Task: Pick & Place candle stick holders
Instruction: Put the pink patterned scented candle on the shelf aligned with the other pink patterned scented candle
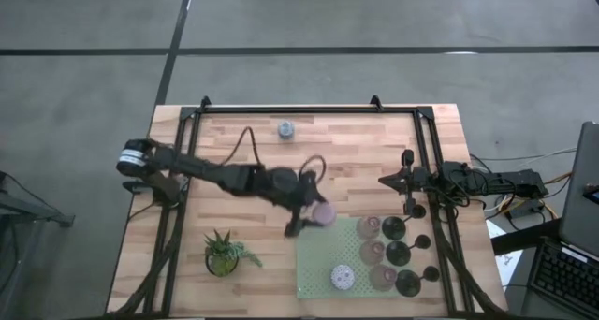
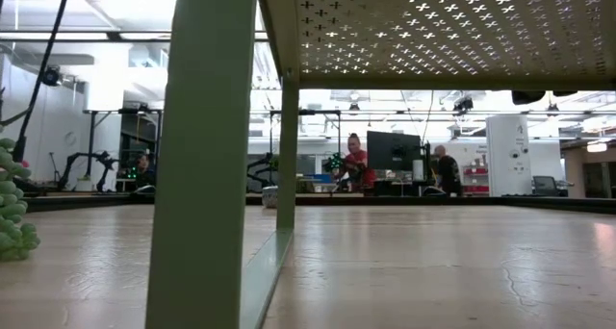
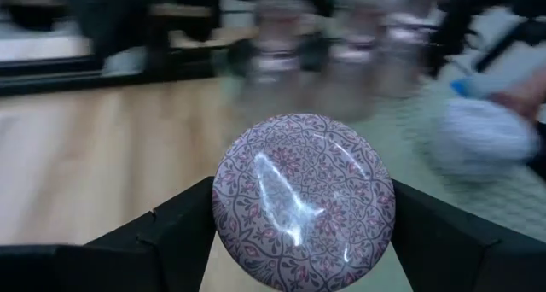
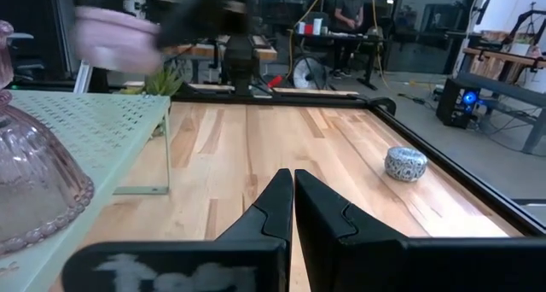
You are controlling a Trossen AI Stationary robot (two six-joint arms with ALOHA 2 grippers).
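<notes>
I see a light wooden table (image 1: 253, 269) with a black frame along its edges, and at about five o'clock on it stands a pale green perforated stand (image 1: 318, 264) on thin legs. Directly on the wood, a small green potted plant (image 1: 223, 253) sits at about seven o'clock, well apart from one short round patterned holder (image 1: 285, 128) that lies alone near twelve o'clock, close to the far rail. On the stand's top I count pink bell-shaped holders (image 1: 368, 228) beside black round-based ones (image 1: 394, 230) along its three o'clock side, and one pale round holder (image 1: 343, 278) nearer its middle.
</notes>
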